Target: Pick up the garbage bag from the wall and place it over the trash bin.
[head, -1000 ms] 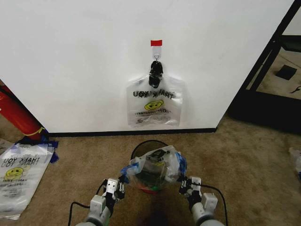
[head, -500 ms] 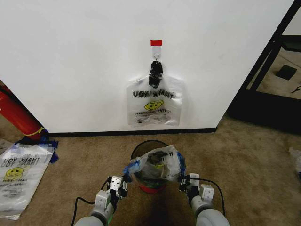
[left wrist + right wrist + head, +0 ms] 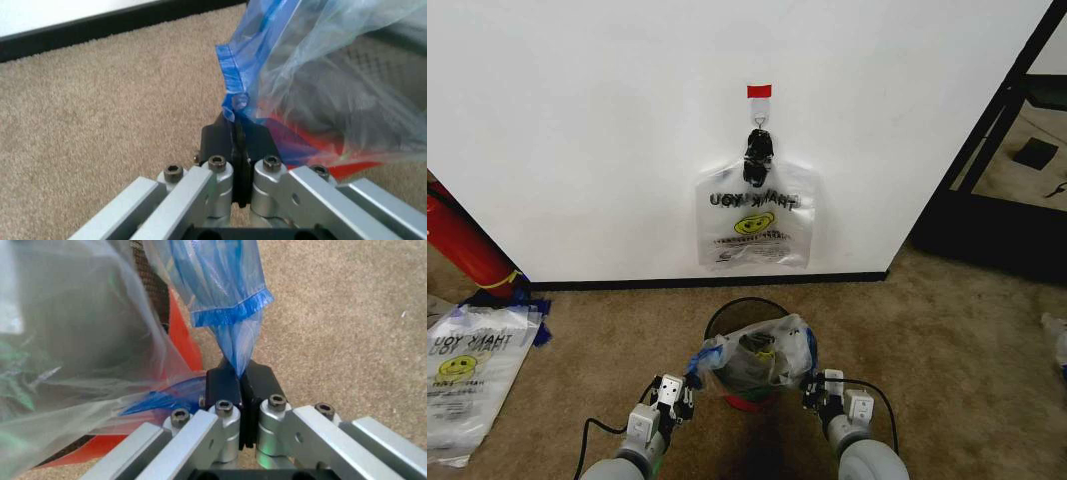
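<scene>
The garbage bag (image 3: 755, 355), see-through with blue sides, is spread open over the near part of the dark round trash bin (image 3: 727, 312) with its red base (image 3: 745, 403). My left gripper (image 3: 683, 393) is shut on the bag's left blue edge (image 3: 233, 95). My right gripper (image 3: 814, 390) is shut on its right blue edge (image 3: 230, 310). In the wrist views each gripper (image 3: 237, 129) (image 3: 239, 376) pinches a blue fold, with the bin (image 3: 183, 335) close beside. A second bag of the same kind (image 3: 755, 225) hangs on the white wall (image 3: 607, 130) from a black hook clip (image 3: 758, 150) under red tape (image 3: 759, 91).
A long red cylinder (image 3: 462, 245) leans at the wall on the left. Another printed bag (image 3: 467, 375) lies on the carpet at the left. A black frame (image 3: 997, 130) stands at the right, past the wall's end. Beige carpet (image 3: 947, 340) surrounds the bin.
Both grippers have come down and closer in toward the bin, drawing the bag's mouth lower around it. The bag on the wall hangs as before.
</scene>
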Tool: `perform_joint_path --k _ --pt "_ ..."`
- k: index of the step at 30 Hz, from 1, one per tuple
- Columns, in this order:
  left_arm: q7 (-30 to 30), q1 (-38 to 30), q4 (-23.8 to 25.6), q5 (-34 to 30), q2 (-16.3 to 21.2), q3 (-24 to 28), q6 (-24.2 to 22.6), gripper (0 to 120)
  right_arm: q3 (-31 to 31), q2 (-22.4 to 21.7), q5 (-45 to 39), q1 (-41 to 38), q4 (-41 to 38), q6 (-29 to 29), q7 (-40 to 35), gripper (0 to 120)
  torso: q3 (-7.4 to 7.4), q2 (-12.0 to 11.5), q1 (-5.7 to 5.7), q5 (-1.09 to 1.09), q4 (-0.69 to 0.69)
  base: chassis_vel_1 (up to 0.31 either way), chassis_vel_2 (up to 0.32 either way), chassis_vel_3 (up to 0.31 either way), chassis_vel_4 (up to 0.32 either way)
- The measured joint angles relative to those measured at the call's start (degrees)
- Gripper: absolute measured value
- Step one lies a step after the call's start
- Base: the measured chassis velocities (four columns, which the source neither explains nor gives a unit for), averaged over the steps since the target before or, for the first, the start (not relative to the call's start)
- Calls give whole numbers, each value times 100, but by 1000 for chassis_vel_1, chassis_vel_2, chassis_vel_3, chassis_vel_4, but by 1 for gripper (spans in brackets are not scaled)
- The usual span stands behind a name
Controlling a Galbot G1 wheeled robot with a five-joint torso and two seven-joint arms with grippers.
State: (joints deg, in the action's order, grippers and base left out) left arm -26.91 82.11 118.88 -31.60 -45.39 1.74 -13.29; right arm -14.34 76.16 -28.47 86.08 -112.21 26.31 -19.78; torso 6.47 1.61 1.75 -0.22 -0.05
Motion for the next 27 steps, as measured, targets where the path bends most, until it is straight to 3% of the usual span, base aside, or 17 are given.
perform_joint_path --k 22,27 --pt "-37 -90 -160 190 -130 81 120 0 19 13 -86 -306 224 -90 -84 0 0 0 0 0 0 0 0 0 0" --pt "-188 220 165 308 -123 -61 0 19 -5 -74 -11 -12 5 -273 29 20 0 0 0 0 -1 0 0 0 0"
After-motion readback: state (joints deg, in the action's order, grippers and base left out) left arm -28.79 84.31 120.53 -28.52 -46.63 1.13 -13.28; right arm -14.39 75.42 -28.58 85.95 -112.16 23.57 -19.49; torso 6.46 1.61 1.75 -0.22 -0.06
